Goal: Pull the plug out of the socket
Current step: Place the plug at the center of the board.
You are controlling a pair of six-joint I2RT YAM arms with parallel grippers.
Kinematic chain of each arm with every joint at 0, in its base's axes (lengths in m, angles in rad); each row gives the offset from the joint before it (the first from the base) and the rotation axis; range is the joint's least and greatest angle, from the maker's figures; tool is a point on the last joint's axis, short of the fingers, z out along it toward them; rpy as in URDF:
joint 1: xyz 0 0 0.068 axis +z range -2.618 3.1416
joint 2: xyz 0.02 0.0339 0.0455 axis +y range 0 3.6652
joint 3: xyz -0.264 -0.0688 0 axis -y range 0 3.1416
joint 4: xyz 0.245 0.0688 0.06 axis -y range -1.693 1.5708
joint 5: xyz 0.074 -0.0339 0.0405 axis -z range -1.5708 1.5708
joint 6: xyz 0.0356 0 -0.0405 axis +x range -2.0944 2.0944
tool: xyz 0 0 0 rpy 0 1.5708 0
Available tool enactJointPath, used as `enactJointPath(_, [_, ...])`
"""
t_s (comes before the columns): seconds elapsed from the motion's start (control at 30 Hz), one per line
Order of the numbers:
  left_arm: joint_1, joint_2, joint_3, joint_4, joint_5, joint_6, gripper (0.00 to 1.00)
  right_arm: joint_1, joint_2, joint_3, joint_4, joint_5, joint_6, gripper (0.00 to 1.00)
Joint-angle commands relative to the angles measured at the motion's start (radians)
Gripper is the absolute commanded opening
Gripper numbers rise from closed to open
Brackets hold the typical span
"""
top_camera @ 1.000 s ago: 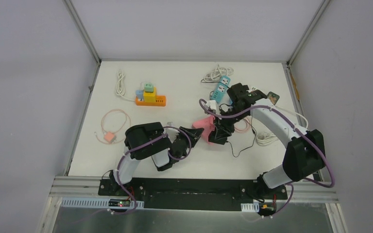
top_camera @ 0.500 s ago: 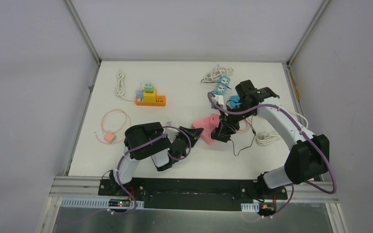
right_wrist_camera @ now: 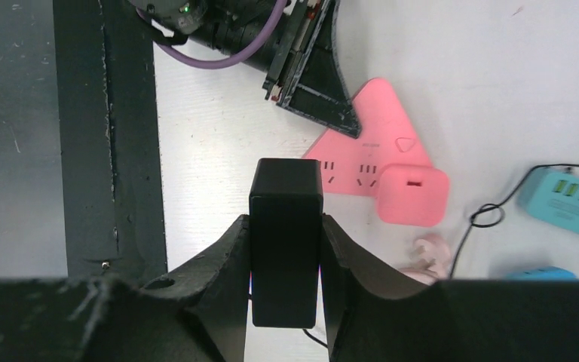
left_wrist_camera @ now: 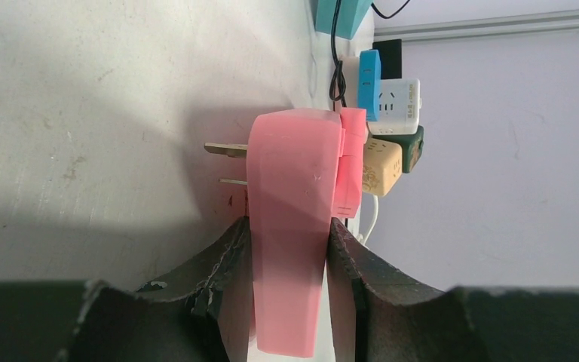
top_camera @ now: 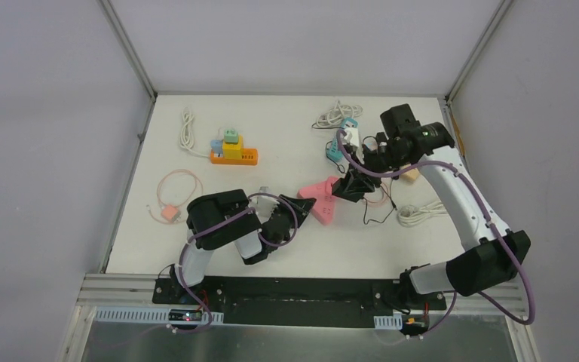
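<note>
The pink triangular socket (left_wrist_camera: pixel 290 173) is clamped at one corner by the left gripper (left_wrist_camera: pixel 286 226), its fingers closed against the socket's two sides. It is kept low at the white table (top_camera: pixel 286 143). Two metal prongs (left_wrist_camera: pixel 226 148) are seen on the socket's table-facing side. The black plug (right_wrist_camera: pixel 286 185) is pinched in the right gripper (right_wrist_camera: pixel 285 223), whose fingers are parted only to the plug's width. It is held well above the socket, apart from its bare slots. A pink cube adapter (right_wrist_camera: pixel 415 194) is seated at the socket's edge away from the left gripper.
</note>
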Motion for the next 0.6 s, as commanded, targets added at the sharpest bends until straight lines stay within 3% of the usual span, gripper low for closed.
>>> enactJointPath(0.0, [0.013, 0.015, -0.022, -0.182, -0.022, 0.100, 0.00, -0.004, -0.018, 0.172, -0.095, 0.006, -0.015, 0.00])
enactJointPath(0.57, [0.013, 0.029, -0.040, -0.121, -0.016, 0.160, 0.00, -0.003, 0.112, 0.708, -0.111, 0.079, 0.120, 0.00])
